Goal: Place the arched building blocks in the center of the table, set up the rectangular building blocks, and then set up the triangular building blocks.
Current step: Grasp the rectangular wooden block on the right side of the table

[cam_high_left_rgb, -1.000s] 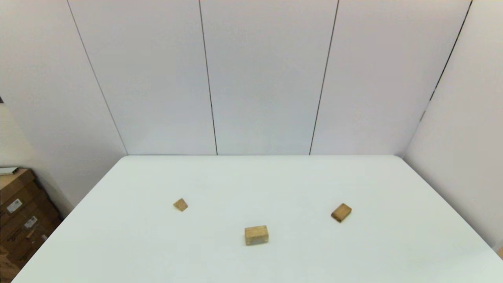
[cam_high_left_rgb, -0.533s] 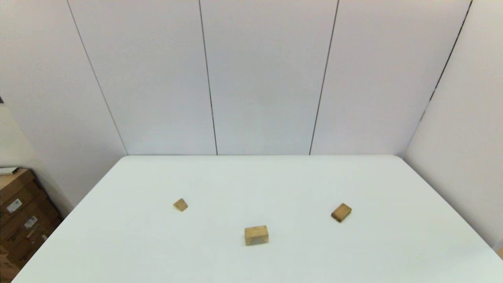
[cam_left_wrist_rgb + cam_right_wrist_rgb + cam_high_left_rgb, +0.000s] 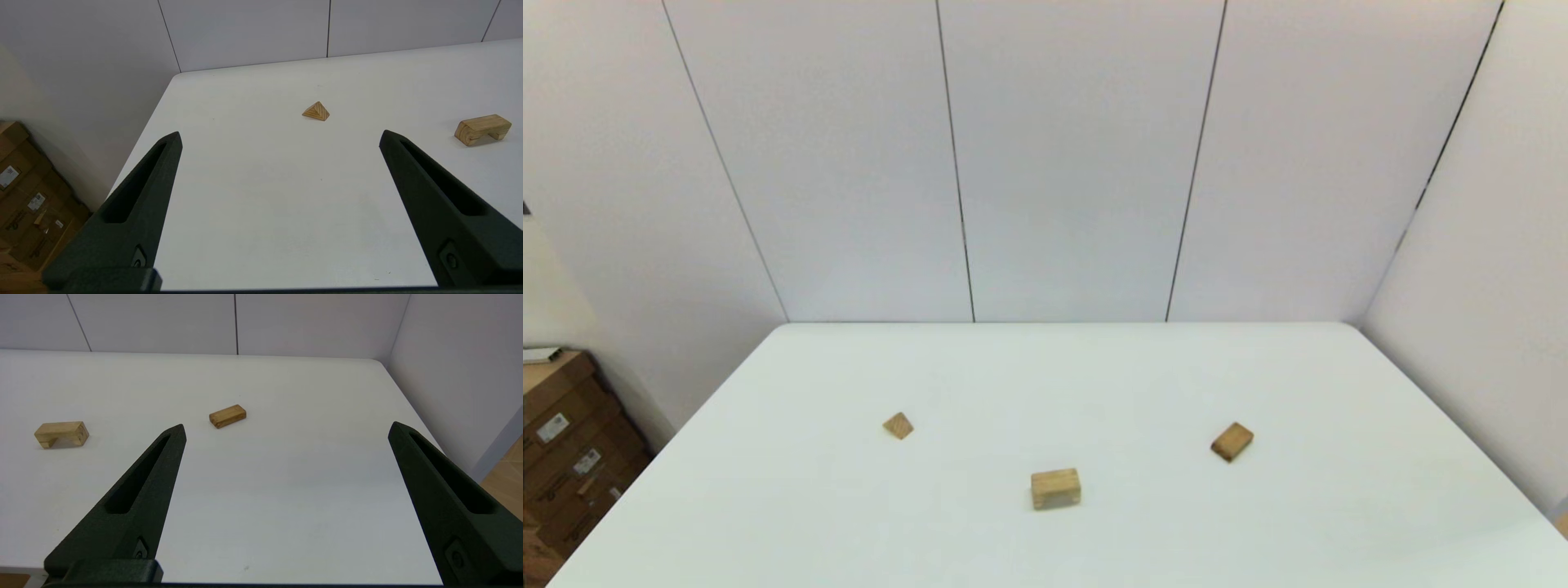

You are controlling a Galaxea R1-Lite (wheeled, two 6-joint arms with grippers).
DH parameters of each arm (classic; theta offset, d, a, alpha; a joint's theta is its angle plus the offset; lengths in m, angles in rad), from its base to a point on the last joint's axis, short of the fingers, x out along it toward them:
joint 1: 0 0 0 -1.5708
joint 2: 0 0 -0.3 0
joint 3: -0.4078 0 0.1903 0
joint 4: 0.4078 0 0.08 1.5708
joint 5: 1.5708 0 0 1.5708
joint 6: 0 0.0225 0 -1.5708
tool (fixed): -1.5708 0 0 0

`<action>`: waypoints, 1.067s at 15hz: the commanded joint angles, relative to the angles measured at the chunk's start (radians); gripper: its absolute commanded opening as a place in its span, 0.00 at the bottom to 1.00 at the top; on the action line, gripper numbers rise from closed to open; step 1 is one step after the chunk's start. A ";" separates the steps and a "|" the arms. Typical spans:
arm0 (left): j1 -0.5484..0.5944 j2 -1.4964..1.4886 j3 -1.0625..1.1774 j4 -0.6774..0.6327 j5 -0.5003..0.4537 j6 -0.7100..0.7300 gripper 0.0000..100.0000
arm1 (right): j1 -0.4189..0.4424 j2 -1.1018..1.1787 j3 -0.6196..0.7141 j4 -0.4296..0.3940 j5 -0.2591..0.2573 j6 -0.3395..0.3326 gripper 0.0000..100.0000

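The arched block (image 3: 1055, 488) (image 3: 482, 128) (image 3: 61, 433) lies near the front middle of the white table (image 3: 1094, 376), its notch facing down and toward me. To its right lies the flat rectangular block (image 3: 1232, 441) (image 3: 227, 415). The small triangular block (image 3: 898, 425) (image 3: 316, 111) rests to the left. Neither arm shows in the head view. My left gripper (image 3: 280, 136) hovers open near the table's front left, well short of the triangular block. My right gripper (image 3: 286, 428) hangs open near the front right, well short of the rectangular block. Both hold nothing.
Cardboard boxes (image 3: 560, 441) (image 3: 24, 208) are stacked on the floor past the table's left edge. White wall panels (image 3: 1045, 163) close off the back and the right side. Bare tabletop stretches behind the three blocks.
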 commanded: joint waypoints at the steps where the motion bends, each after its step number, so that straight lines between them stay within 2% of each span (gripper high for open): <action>1: 0.000 0.001 0.000 0.000 -0.001 0.000 1.00 | 0.000 0.000 0.002 0.000 0.001 0.000 1.00; 5: 0.000 0.001 0.000 0.000 -0.001 0.000 1.00 | 0.000 0.029 0.000 0.000 0.001 -0.005 1.00; 8: 0.000 0.001 0.000 0.000 -0.001 0.000 1.00 | 0.022 0.239 -0.046 0.003 0.001 0.019 1.00; 10: 0.000 0.001 0.000 0.000 -0.001 0.000 1.00 | 0.042 0.366 -0.127 0.006 0.004 0.065 1.00; 14: 0.000 0.001 0.000 0.000 -0.001 0.000 1.00 | 0.072 0.670 -0.324 0.026 0.004 0.072 1.00; 16: 0.000 0.001 0.000 0.000 -0.001 0.000 1.00 | 0.097 0.808 -0.456 0.120 0.011 0.069 1.00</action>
